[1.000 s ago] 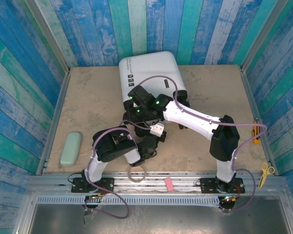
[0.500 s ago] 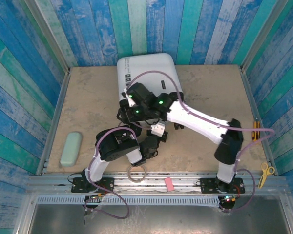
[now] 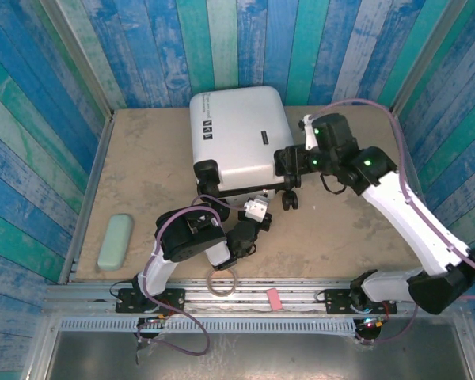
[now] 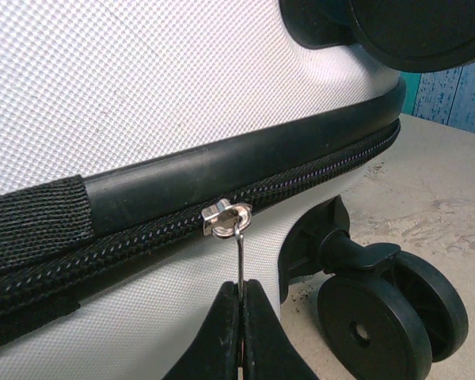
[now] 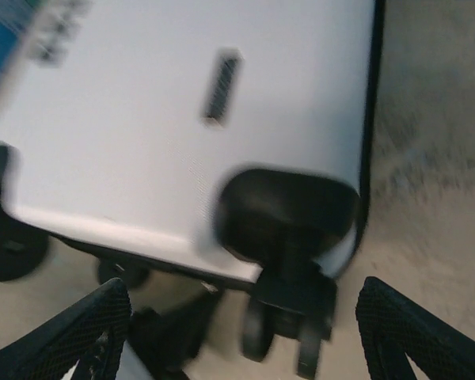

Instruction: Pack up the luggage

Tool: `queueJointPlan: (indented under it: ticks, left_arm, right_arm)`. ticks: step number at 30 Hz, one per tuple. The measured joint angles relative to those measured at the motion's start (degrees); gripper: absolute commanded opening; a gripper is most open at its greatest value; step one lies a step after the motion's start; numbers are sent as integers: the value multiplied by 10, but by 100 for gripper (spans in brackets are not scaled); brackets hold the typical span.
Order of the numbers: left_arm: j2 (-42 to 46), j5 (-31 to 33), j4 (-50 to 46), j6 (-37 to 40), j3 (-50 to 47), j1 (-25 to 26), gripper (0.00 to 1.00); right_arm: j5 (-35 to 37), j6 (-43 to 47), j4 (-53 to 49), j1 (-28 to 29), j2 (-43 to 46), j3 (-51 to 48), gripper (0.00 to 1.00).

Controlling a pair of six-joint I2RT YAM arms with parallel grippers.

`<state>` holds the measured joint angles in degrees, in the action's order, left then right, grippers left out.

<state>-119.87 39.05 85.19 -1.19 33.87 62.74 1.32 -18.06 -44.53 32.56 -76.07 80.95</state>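
Luggage: pebbled white shell, black zipper band. Left end effector pinches metal pull; right end effector wide.

Even bright light; luggage motion-blurred in right wrist view

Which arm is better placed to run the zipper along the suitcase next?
Left. The left pincer is shut on the zipper pull of the suitcase. The right pincer hangs open by a wheel, holding nothing.
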Motion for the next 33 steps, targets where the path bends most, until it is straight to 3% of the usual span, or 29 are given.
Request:
queueJointPlan:
  ticks: [16,18,23,25,33]
  left_arm:
    - [0,1,-6,-6,3,0,0]
    - [0,1,-9,-7,5,0,0]
    - [0,-8,-13,-7,12,0,0]
    - [0,-18,-13,-5,17,1,0]
    - [-10,-31,-13,0,34,1,0]
  right_arm:
    - [-10,52,-39,-16,-110,-18,68]
    - [-15,59,-42,-16,-123,-18,60]
    - [-14,30,-48,-21,-128,-14,14]
    - [-14,38,-52,-27,-128,-11,1]
    - [-14,17,-68,-4,-127,1,0]
